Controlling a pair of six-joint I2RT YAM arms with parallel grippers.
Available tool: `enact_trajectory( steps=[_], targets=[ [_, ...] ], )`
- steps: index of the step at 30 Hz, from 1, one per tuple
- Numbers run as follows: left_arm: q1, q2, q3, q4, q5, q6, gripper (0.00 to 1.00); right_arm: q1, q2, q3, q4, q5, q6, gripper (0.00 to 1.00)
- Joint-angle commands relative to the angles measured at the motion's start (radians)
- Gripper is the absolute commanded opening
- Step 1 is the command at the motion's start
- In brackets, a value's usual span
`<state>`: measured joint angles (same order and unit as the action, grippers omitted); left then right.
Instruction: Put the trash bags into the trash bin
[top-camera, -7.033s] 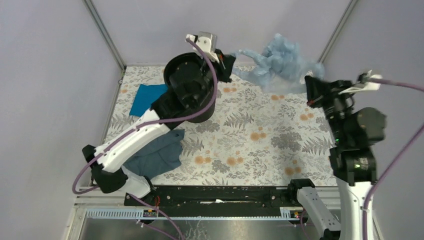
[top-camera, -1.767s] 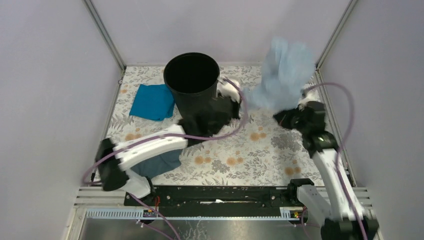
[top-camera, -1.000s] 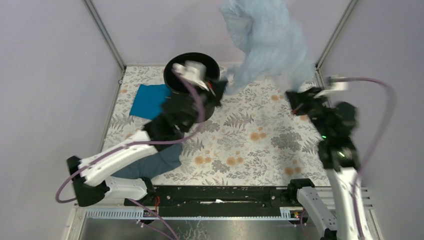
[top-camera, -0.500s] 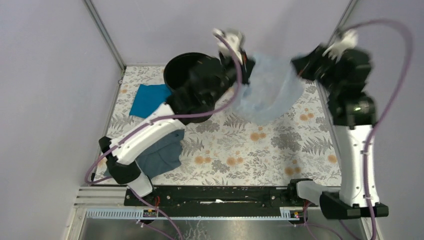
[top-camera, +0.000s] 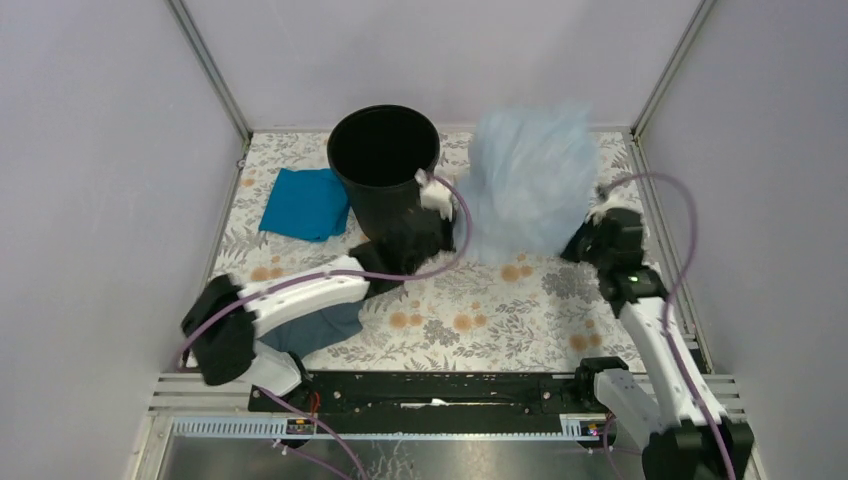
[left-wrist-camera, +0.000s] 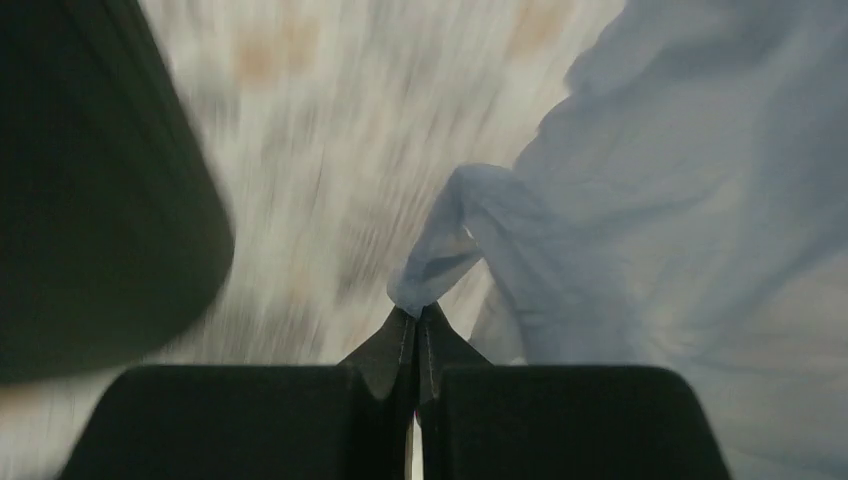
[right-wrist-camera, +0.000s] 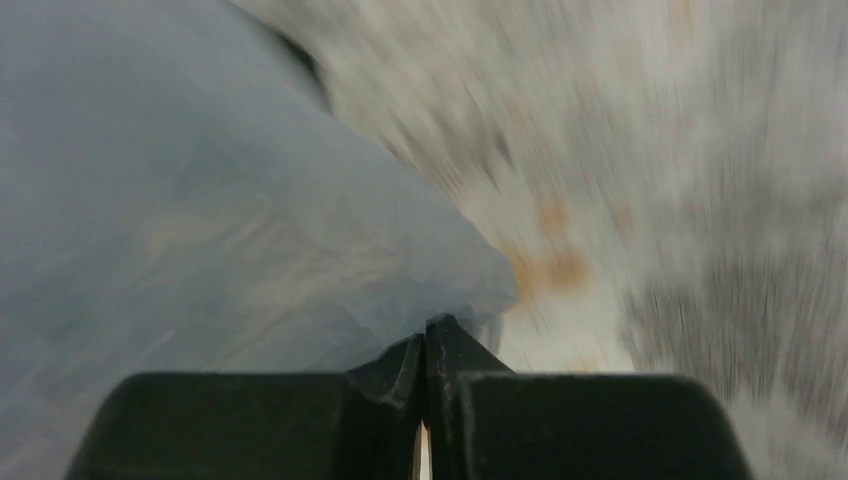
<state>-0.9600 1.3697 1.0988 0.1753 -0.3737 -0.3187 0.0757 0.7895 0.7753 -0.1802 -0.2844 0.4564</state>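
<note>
trash bags (top-camera: 525, 190) pinched in left claw (left-wrist-camera: 417, 314)

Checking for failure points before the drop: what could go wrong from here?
The left claw and right claw each pinch only a thin corner of the bag, so it could slip free. The bag billows beside the bin, not over it, and might drape outside the rim.
</note>
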Motion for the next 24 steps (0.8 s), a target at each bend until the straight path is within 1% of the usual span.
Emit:
enact_trajectory(
  steps=[1, 3, 5, 7, 8, 9, 10, 11, 12, 13, 14, 15, 17, 18, 21, 23, 24],
  targets=[
    [0.004, -0.002, -0.061, -0.123, 0.032, -0.094, 0.0, 0.001, 0.003, -0.073, -0.051, -0.054, 0.074, 0.0],
    [0.005, 0.015, 0.08, -0.155, 0.026, -0.034, 0.0, 0.0, 0.045, 0.075, -0.099, 0.005, 0.02, 0.0],
    [0.005, 0.06, 0.286, -0.196, 0.046, 0.062, 0.0, 0.0, 0.143, 0.321, -0.195, 0.055, -0.048, 0.0],
    [0.004, 0.112, 0.557, -0.26, 0.086, 0.123, 0.0, 0.001, 0.245, 0.613, -0.306, 0.09, -0.107, 0.0],
    [0.004, 0.137, 0.737, -0.3, 0.115, 0.133, 0.0, 0.0, 0.284, 0.747, -0.35, 0.107, -0.126, 0.0],
    [0.0, 0.152, 0.859, -0.329, 0.144, 0.136, 0.0, 0.001, 0.311, 0.881, -0.385, 0.118, -0.142, 0.0],
    [-0.008, 0.152, 0.935, -0.331, 0.177, 0.141, 0.0, 0.001, 0.327, 0.995, -0.41, 0.123, -0.152, 0.0],
    [-0.025, 0.134, 0.962, -0.304, 0.197, 0.161, 0.0, 0.001, 0.329, 1.077, -0.415, 0.121, -0.156, 0.0],
    [-0.052, 0.103, 0.94, -0.262, 0.192, 0.19, 0.0, 0.001, 0.317, 1.127, -0.4, 0.111, -0.16, 0.0],
    [-0.078, 0.064, 0.883, -0.207, 0.165, 0.219, 0.0, 0.0, 0.291, 1.115, -0.372, 0.097, -0.162, 0.0],
    [-0.089, 0.017, 0.786, -0.154, 0.139, 0.226, 0.0, 0.001, 0.257, 1.065, -0.331, 0.081, -0.164, 0.0],
    [-0.091, -0.021, 0.679, -0.108, 0.106, 0.216, 0.0, 0.001, 0.21, 0.975, -0.276, 0.072, -0.162, 0.0],
    [-0.087, -0.065, 0.471, -0.08, -0.004, 0.2, 0.0, 0.001, 0.127, 0.747, -0.189, 0.079, -0.128, 0.0],
    [-0.076, -0.062, 0.385, -0.106, -0.049, 0.162, 0.0, 0.001, 0.096, 0.621, -0.163, 0.073, -0.105, 0.0],
    [-0.044, -0.024, 0.149, -0.225, -0.043, 0.002, 0.0, 0.001, 0.05, 0.237, -0.116, 0.006, -0.013, 0.0],
    [-0.053, -0.036, -0.005, -0.235, -0.014, -0.071, 0.0, 0.001, 0.038, 0.042, -0.121, -0.068, 0.035, 0.0],
    [-0.059, -0.061, -0.078, -0.23, -0.008, -0.107, 0.0, 0.001, 0.014, -0.039, -0.096, -0.105, 0.064, 0.0]
  ],
)
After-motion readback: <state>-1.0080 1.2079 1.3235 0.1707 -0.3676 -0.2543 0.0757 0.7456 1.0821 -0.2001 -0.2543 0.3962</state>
